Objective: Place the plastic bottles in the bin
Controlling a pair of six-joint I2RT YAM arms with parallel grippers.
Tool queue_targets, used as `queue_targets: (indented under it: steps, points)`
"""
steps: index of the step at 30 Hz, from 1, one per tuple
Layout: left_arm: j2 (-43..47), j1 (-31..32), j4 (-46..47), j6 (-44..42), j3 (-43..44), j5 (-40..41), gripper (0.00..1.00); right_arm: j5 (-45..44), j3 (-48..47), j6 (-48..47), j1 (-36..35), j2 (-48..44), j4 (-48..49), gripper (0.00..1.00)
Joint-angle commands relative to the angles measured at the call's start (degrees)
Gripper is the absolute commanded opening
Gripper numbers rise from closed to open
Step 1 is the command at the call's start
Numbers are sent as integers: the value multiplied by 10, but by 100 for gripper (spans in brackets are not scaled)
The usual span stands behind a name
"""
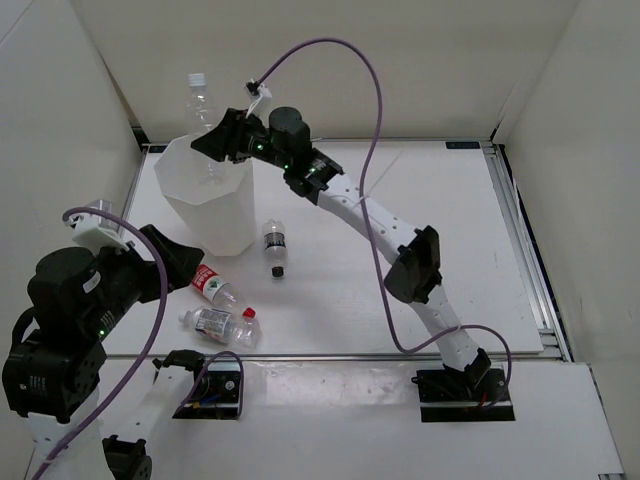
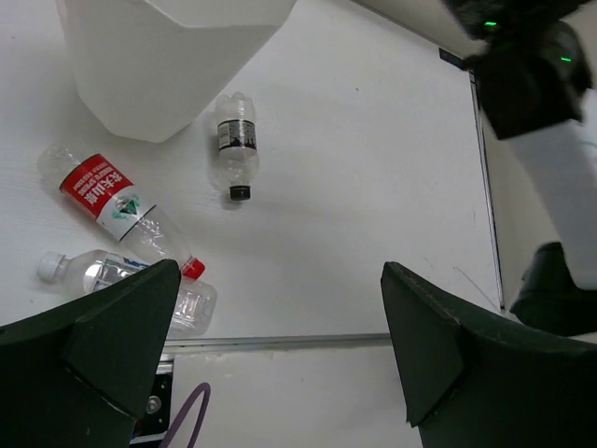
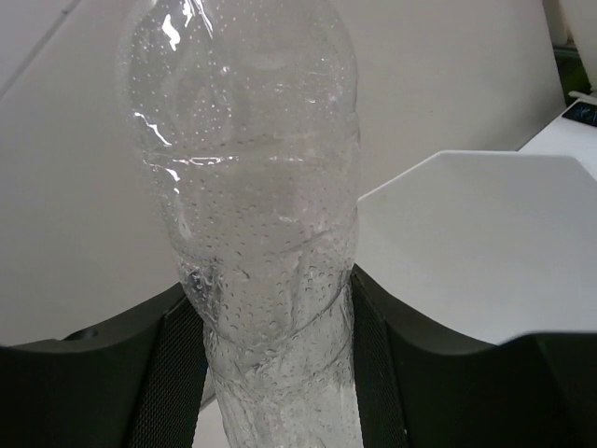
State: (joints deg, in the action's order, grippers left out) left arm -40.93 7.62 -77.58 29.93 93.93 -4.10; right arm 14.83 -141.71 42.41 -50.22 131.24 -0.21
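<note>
Left arm: folded and raised over the near-left corner of the tabletop (image 1: pixel 450 250), its wrist camera looking down on the loose bottles.
Left tool (image 2: pixel 280 313): fingers spread wide, nothing between them.
White-capped loose bottle (image 1: pixel 218 326): on its side near the near-left corner, closest to the near edge.
Red-capped bottle (image 1: pixel 213 285): on its side just beyond it, red-and-white label up; its cap end meets the white-capped bottle's body.
Black-capped bottle (image 1: pixel 275 247): on its side just beside the bin's base, cap toward the near edge, apart from the other two.
Bin (image 1: pixel 215 215): upright in the far-left part of the tabletop, mouth open.
Right arm: stretched from its base at the near edge diagonally across to the far-left corner, elbow bent over the middle, wrist level with the bin's rim.
Right tool (image 3: pixel 270 308): closed around the lower body of the held bottle.
Held bottle (image 1: pixel 205 100): clear, white cap uppermost, roughly upright, above the bin's far rim.
</note>
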Motion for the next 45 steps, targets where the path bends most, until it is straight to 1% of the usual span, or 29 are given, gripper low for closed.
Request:
queue_targets:
  steps: [1,4,5,6,7,8,9,11,12,13,18,19,20,22,23,25,26,27,28,29,30,33,34,36,38,41,43,45]
  points:
    - [-3,-3,-42,-34,16,-56,100,-43,-48,-46,-11,23,137,30]
    - [2,-3,-42,-34,10,-81,100,-82,-37,-51,-11,36,155,36]
    - [2,-3,-42,-34,10,-87,100,-88,-37,-51,-11,44,155,43]
    - [2,-3,-42,-34,10,-93,100,-89,-37,-44,-11,44,155,47]
    - [2,-3,-42,-34,4,-98,100,-89,-37,-44,-11,49,155,57]
    - [8,-3,-42,-34,4,-98,100,-89,-37,-36,-11,49,155,73]
    - [8,-3,-42,-34,4,-98,100,-89,-37,-36,-11,44,148,100]
    - [8,-3,-42,-34,4,-79,100,-89,-45,-44,-11,26,104,100]
    - [8,-3,-42,-34,4,-69,100,-89,-35,-57,-11,-4,86,100]
    - [2,-3,-42,-34,9,-49,100,-100,-24,-87,-11,-24,48,100]
    - [-5,-3,-42,-16,26,22,100,-171,64,-157,4,-161,-58,100]
    - [1,-3,-42,-16,20,42,100,-176,78,-166,12,-180,-84,100]
    - [7,-3,-42,-8,4,51,100,-194,94,-180,12,-220,-96,100]
    - [21,-3,-35,3,-17,58,100,-212,144,-188,17,-256,-128,100]
    - [39,-3,-26,3,-43,65,100,-218,164,-189,17,-294,-137,100]
    - [58,-3,-13,19,-69,72,100,-250,240,-183,17,-332,-156,100]
    - [72,-3,-13,24,-92,86,100,-268,273,-173,17,-372,-178,100]
    - [77,-3,-13,33,-100,86,100,-291,312,-151,17,-391,-191,100]
    - [77,-3,-13,33,-108,93,100,-307,356,-87,17,-410,-203,100]
    - [82,-3,-13,39,-113,93,100,-274,451,-66,35,-443,-204,100]
    - [82,-3,-18,45,-119,93,100,-244,496,-52,43,-454,-204,100]
    - [69,-3,-35,50,-111,93,100,-146,599,-67,71,-456,-209,100]
    - [64,-3,-42,58,-111,93,100,-71,608,-67,79,-433,-218,100]
    - [64,-3,-42,68,-111,85,100,-8,608,-73,93,-400,-247,100]
    - [69,-3,-42,90,-118,85,100,19,608,-73,87,-358,-248,100]
    - [81,-3,-42,104,-124,79,100,44,608,-66,73,-303,-205,100]
    - [96,-3,-42,111,-132,59,100,50,573,-59,73,-248,-205,100]
    - [109,-3,-42,123,-146,43,100,63,524,-54,68,-214,-205,100]
